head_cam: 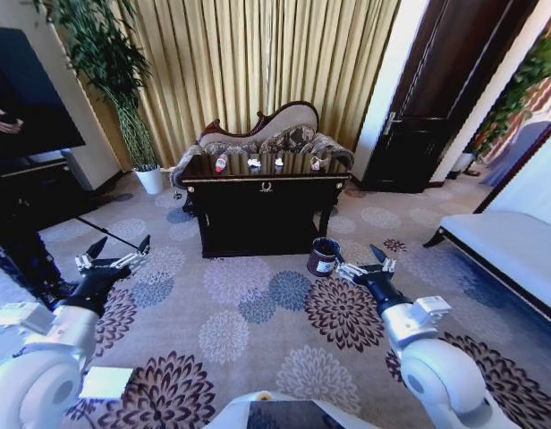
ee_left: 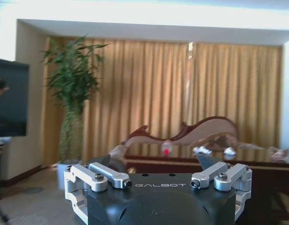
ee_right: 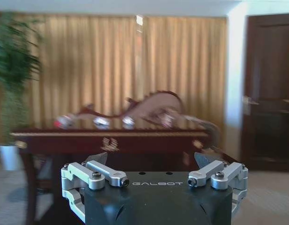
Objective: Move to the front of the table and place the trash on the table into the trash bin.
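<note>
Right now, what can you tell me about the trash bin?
The trash bin is a small round bucket, dark brown with a pale rim and a white label on its side. It stands upright and open-topped on the patterned carpet, by the table's front right corner. Nothing grips it; the right tool hangs just beside it.

Dark glossy table (head_cam: pixel 258 219); brown bin (head_cam: pixel 324 256)
</note>
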Robot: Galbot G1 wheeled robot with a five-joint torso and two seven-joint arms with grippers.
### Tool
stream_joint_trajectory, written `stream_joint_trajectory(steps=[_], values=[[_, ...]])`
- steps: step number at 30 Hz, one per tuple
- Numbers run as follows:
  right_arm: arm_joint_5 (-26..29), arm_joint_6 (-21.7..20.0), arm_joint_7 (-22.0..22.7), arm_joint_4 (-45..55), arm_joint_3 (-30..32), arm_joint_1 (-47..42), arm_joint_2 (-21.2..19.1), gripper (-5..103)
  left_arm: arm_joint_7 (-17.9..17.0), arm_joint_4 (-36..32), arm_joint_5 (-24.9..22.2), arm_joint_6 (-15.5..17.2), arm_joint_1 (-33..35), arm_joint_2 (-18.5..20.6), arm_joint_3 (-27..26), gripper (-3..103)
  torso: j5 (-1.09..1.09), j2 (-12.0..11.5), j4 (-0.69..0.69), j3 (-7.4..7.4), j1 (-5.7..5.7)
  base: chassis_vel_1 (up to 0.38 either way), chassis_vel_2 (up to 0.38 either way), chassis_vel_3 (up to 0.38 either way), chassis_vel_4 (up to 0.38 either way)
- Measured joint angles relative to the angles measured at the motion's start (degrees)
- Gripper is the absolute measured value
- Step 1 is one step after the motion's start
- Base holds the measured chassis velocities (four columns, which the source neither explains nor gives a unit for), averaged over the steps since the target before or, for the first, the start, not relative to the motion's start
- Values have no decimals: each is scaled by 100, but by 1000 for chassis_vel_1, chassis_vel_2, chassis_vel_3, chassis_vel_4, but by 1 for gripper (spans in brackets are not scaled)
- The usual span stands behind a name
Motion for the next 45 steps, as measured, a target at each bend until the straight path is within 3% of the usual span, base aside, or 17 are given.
stream_joint_trajectory(steps=[1,2,5,8,14,18,26,45], values=[[-218,110,-54,-151,38,-111,357,100,-36,136,325,-112,-29,-231,201,100,1,0,-1,0,0,0,0,0,0],[-230,200,-71,-183,55,-138,470,100,-68,240,565,-198,-51,-401,351,100,2,0,-3,0,0,0,0,0,0],[-200,293,-79,-180,88,-156,518,100,-111,429,956,-401,-102,-715,640,100,-4,0,4,0,0,0,0,0,0],[-145,301,-78,-122,114,-161,507,100,-110,448,1013,-509,-124,-785,721,100,2,0,0,0,0,0,0,0,0],[-77,299,-72,-79,136,-164,472,100,-91,397,954,-521,-124,-783,743,100,-1,0,1,0,0,0,0,0,0],[66,252,-70,3,156,-171,375,100,-96,263,691,-347,-119,-706,715,100,1,0,0,0,0,0,0,0,0],[509,96,-69,400,436,-176,-104,100,-334,-231,210,292,-201,-491,531,100,0,0,1,0,0,0,0,0,0],[415,83,-227,414,362,-111,-88,100,-240,-286,176,356,-143,-591,572,100,0,0,1,0,0,0,0,0,0]])
